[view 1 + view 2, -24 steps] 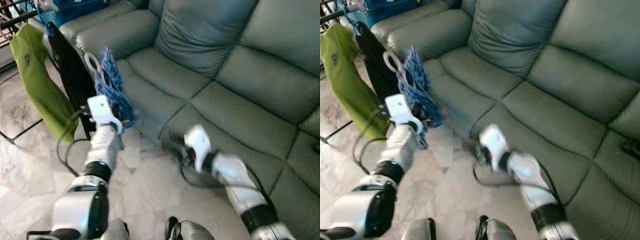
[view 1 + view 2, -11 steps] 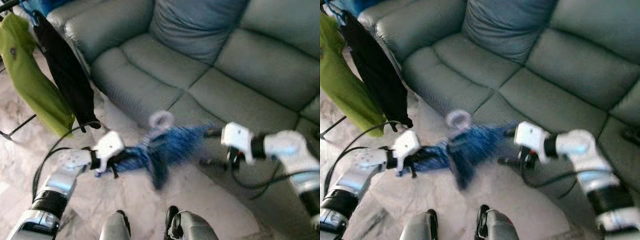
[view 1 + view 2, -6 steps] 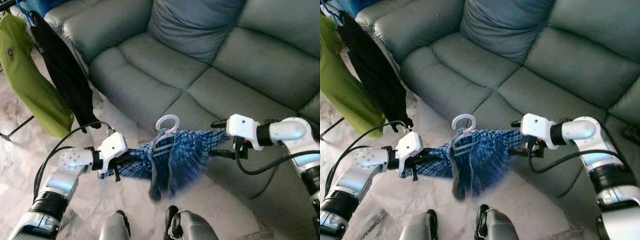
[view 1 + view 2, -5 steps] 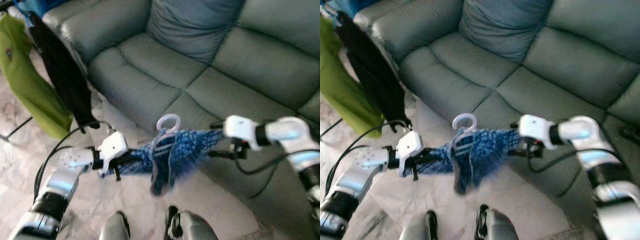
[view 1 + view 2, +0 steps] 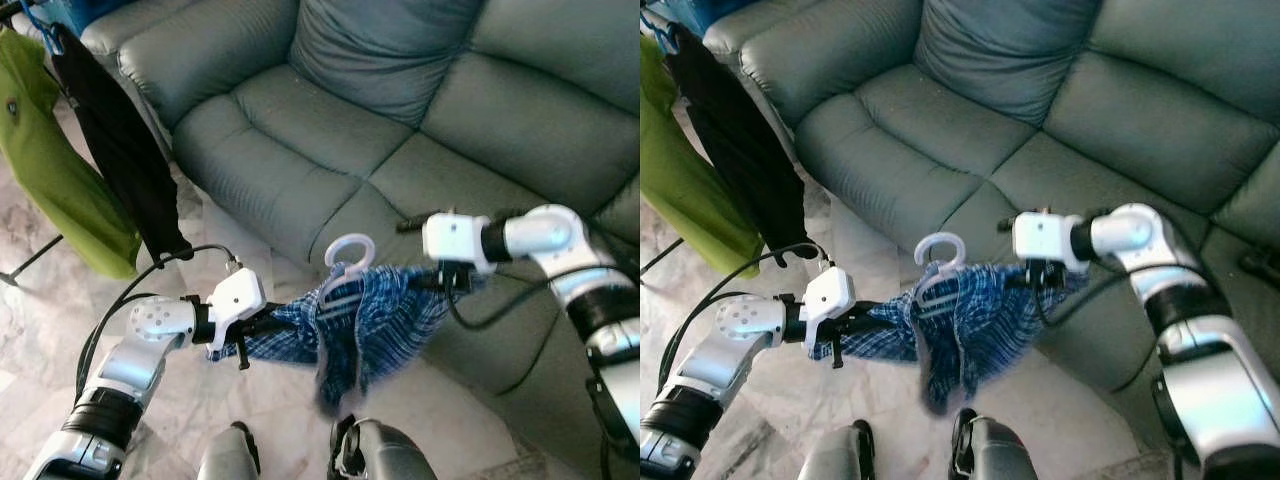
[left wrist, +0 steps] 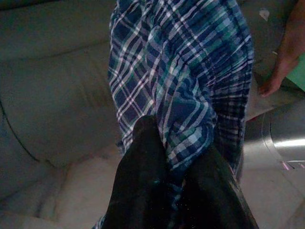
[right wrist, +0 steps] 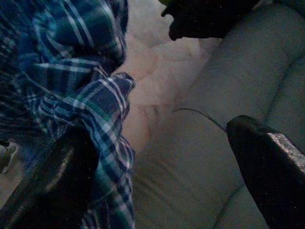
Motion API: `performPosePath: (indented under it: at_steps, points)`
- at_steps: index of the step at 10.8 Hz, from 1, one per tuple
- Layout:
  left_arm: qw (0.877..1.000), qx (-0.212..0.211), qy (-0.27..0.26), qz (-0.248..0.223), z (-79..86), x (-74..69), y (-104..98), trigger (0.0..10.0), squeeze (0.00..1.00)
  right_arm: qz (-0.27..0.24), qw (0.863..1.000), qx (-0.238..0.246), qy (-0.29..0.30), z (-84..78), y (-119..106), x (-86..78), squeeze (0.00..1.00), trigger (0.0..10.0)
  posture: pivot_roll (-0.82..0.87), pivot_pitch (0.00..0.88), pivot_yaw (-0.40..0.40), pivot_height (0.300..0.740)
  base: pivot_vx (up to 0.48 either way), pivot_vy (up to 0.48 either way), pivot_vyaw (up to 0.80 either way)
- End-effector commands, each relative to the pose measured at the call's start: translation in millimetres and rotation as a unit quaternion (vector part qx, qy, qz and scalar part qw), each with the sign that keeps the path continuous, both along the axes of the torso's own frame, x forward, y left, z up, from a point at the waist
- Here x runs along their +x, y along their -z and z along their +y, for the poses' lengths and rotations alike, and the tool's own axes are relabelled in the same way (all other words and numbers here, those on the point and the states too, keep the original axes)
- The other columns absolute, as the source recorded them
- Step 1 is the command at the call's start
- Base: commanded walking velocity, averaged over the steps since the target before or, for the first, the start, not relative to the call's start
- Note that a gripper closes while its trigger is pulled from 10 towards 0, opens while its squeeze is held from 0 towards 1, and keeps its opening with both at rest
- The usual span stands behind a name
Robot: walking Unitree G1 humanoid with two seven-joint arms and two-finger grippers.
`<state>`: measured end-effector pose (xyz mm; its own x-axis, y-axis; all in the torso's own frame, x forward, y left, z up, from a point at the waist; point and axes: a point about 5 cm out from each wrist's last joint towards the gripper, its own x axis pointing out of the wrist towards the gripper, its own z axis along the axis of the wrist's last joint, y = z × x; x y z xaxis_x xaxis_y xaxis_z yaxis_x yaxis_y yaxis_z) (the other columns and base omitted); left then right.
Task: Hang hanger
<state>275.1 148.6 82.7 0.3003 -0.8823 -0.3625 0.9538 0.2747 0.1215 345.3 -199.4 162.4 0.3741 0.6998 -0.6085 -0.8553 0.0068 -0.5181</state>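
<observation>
- We are holding a blue plaid shirt (image 5: 365, 318) on a white hanger (image 5: 345, 262) in the lower middle of the left eye view, stretched in the air between our two arms, above the pale floor (image 5: 40, 330) in front of the grey sofa (image 5: 330, 120).
- Our left tool (image 5: 262, 322) is pinching one end of the shirt; in the left wrist view its fingers (image 6: 143, 181) are closing tightly on a fold of the cloth.
- Our right tool (image 5: 455, 278) is reaching the other end, at the middle right of the frame; in the right wrist view its fingers (image 7: 62, 171) are standing wide apart, with cloth lying against one of them, so we are judging it open rather than gripping.
- The shirt is looking light and limp: it is sagging between the arms and will slide and swing easily.
- The hanger is looking stiff and light, with its hook sticking up free above the collar.
- We are judging the hook's neck or the hanger's shoulder the safest hold, since cloth alone may slip off.
- A green garment (image 5: 55, 170) and a black one (image 5: 125, 150) are hanging at the upper left, likely where ours is going.
</observation>
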Motion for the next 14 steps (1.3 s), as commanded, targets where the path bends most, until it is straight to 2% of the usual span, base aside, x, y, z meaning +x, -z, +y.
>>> performPosePath:
  at_steps: [1, 2, 3, 4, 6, 7, 10, 12, 13, 14]
  points:
    - [1.0, 0.0, 0.009, 0.001, -1.6, -3.4, -1, 10.0, 0.0, -0.007, 1.0, 0.001, 0.009, -5.7, -1, 1.1, 0.0, 10.0, -0.05, 0.225, -0.037, 0.74, 0.0, 0.0, 0.0]
    - [1.0, 0.004, 0.013, -0.001, -1.8, -3.6, -1, 10.0, 0.0, -0.006, 1.0, 0.003, 0.01, -7.8, -2, 1.3, 0.0, 10.0, -0.05, 0.226, -0.037, 0.74, 0.0, 0.0, 0.0]
    - [1.0, -0.009, 0.013, 0.001, -4.0, -3.0, -3, 10.0, 0.0, 0.004, 1.0, 0.022, 0.021, -7.7, -2, 2.6, 0.0, 9.4, -0.06, 0.226, -0.037, 0.74, 0.0, 0.0, 0.0]
    - [0.999, -0.025, 0.021, -0.004, -9.5, -2.6, -8, 10.0, 0.0, 0.044, 0.998, 0.035, 0.027, -10.1, 7, -0.5, 0.0, 0.0, -0.06, 0.226, -0.04, 0.74, 0.0, 0.0, 0.0]
    - [0.999, -0.041, 0.032, -0.006, -17.5, -3.5, -13, 10.0, 0.0, 0.117, 0.992, 0.051, 0.01, -7.1, 22, -8.6, 0.0, 0.0, -0.06, 0.224, -0.044, 0.74, 0.0, 0.0, 0.0]
    - [0.997, -0.048, 0.053, 0.003, -26.5, -10.7, -11, 10.0, 0.0, 0.159, 0.986, 0.054, -0.02, 0.9, 29, -14.3, 0.0, 0.0, -0.06, 0.222, -0.046, 0.74, 0.0, 0.0, 0.0]
    - [0.997, -0.04, 0.072, 0.013, -32.1, -15.9, -6, 10.0, 0.0, 0.202, 0.976, 0.059, -0.06, 8.4, 22, -15.2, 0.0, 0.0, -0.06, 0.218, -0.05, 0.74, 0.0, 0.0, 0.0]
    - [0.997, -0.039, 0.061, 0.016, -28.7, -12.4, -6, 10.0, 0.0, 0.259, 0.963, 0.028, -0.063, -6.5, 21, -22.0, 0.0, 0.0, -0.06, 0.215, -0.055, 0.74, 0.0, 0.0, 0.0]
    - [0.997, -0.039, 0.058, 0.014, -27.2, -11.2, -7, 10.0, 0.0, 0.271, 0.961, -0.005, -0.048, -21.7, 25, -26.4, 0.0, 0.0, -0.06, 0.215, -0.056, 0.74, 0.0, 0.0, 0.0]
    - [0.997, -0.04, 0.057, 0.014, -27.4, -11.2, -7, 10.0, 0.0, 0.278, 0.96, -0.009, -0.038, -27.3, 26, -28.8, 0.0, 0.0, -0.06, 0.214, -0.058, 0.74, 0.0, 0.0, 0.0]
